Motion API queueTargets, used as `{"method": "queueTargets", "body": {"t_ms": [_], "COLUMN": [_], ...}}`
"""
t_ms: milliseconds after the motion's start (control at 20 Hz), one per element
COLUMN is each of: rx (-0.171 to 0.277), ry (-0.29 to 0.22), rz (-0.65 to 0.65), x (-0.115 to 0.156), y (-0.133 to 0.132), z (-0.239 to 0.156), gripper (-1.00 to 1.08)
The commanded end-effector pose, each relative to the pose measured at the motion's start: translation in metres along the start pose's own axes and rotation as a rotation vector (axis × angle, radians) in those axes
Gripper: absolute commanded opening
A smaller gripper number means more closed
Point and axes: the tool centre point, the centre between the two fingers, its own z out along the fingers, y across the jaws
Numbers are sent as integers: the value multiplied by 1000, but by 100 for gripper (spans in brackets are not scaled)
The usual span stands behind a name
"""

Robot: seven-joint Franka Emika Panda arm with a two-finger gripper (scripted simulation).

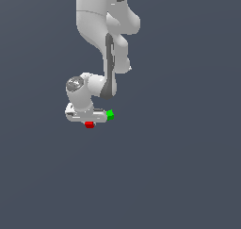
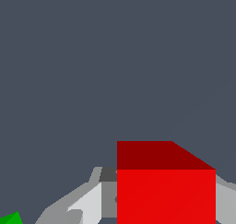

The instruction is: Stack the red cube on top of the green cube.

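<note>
The red cube (image 1: 89,125) sits right under my white gripper (image 1: 89,121), between the fingers. In the wrist view the red cube (image 2: 166,186) fills the space between the two grey fingers (image 2: 87,204), which touch its sides, so my gripper (image 2: 163,209) is shut on it. The green cube (image 1: 110,114) lies on the floor just off the hand, toward the exterior view's right and apart from the red cube. Only a corner of the green cube (image 2: 11,218) shows in the wrist view.
The white arm (image 1: 106,30) reaches down from above the cubes. The grey floor (image 1: 179,167) is plain and flat all round.
</note>
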Motion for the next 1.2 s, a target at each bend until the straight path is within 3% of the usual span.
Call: {"method": "queueTargets", "body": {"t_ms": [0,550,1150], "rx": [0,0,0], "ry": [1,0,0], "rz": [-1,0,0], "x": [0,0,-1], "y": [0,0,0], "z": [0,-13,-84], "gripper": [-100,-100,-100]}}
